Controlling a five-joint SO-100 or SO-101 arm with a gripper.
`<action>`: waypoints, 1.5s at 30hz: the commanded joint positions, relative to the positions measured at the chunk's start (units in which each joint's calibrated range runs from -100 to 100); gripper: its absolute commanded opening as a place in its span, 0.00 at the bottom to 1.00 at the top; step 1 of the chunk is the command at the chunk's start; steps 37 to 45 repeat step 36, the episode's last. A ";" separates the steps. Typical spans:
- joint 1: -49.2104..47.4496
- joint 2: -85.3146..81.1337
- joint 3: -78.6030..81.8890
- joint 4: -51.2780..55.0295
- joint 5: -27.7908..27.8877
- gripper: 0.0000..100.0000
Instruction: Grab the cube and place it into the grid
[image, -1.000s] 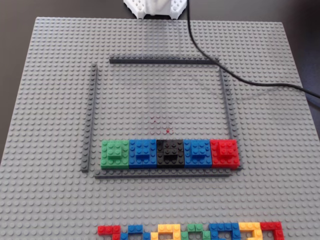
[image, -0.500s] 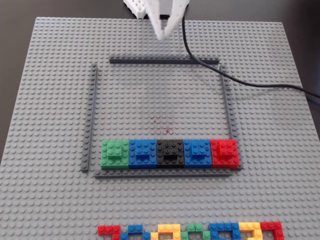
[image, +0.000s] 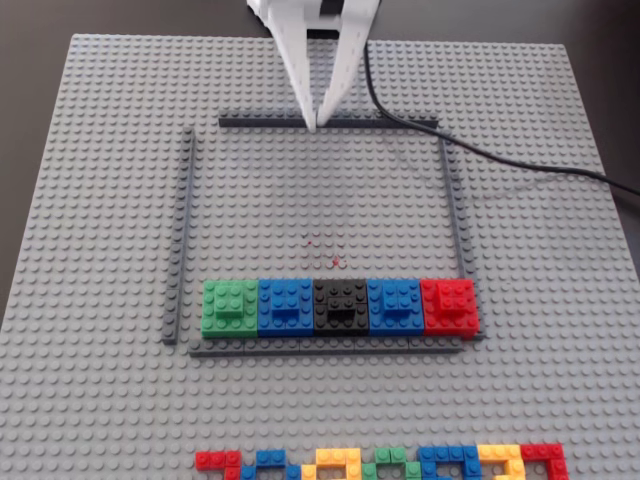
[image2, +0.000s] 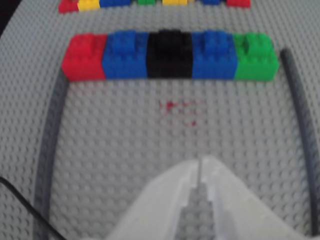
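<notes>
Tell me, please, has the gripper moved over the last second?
Yes: the gripper has come down the fixed view, from the baseplate's far edge to the grid's far strip.

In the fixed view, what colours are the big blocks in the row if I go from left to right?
Green cube → blue block → black block → another blue block → red block.

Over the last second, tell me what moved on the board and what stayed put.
The claw came in from the top edge of the fixed view and reached down to the far strip of the grid, fingertips together, holding nothing. The cube and the other coloured blocks stayed put; the black cable shifted a little.
</notes>
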 joint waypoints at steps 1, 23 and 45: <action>0.15 -1.95 3.63 -1.01 0.05 0.00; -0.73 -1.95 6.35 9.98 0.54 0.00; -0.73 -1.95 6.35 11.89 0.20 0.00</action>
